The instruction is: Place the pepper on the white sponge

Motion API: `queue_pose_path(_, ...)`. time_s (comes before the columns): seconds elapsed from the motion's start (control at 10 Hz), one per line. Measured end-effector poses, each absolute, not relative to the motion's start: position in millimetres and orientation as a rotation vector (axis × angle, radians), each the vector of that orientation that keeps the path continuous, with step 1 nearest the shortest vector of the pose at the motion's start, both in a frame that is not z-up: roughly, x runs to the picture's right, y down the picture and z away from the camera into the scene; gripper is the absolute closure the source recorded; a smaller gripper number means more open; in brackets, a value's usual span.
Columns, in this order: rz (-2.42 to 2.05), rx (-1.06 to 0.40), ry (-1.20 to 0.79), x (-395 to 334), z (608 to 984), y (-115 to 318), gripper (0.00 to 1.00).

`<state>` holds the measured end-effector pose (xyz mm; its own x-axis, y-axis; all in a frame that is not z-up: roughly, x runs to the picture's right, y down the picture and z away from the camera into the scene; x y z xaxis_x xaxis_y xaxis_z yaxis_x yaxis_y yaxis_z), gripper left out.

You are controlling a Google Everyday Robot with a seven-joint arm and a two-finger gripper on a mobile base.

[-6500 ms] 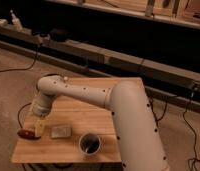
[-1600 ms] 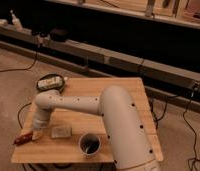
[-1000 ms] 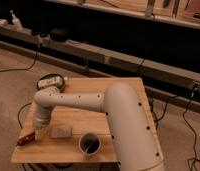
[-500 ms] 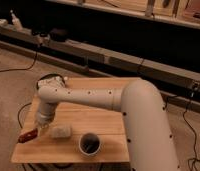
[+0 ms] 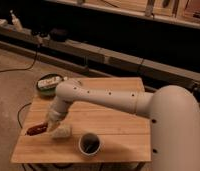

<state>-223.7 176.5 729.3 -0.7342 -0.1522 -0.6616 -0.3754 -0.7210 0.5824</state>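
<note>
The dark red pepper (image 5: 36, 129) is at the left front of the wooden table (image 5: 118, 112), sticking out leftward from my gripper (image 5: 49, 125). The gripper comes down from the white arm (image 5: 98, 97) and is shut on the pepper's right end. The white sponge (image 5: 62, 132), a small pale pad, lies flat on the table just right of the gripper, which is well above the table. The pepper is to the left of the sponge, not over it.
A dark cup (image 5: 89, 143) stands near the front edge, right of the sponge. A green bowl (image 5: 41, 88) holding a whitish oblong object (image 5: 49, 80) sits at the back left corner. The table's left edge is close to the pepper. Cables lie on the floor (image 5: 13, 75).
The arm's elbow has swung right over the last second. The gripper and pepper have shifted slightly right, toward the sponge. The sponge, cup and bowl have stayed put.
</note>
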Motion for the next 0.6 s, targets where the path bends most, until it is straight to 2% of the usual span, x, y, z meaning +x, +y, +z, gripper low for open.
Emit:
queue_pose_path(0.2,2.669,-1.100,1.087,-200,736,164,0.97)
queue_pose_path(0.6,2.792,-0.958,1.123,-166,752,160,0.97)
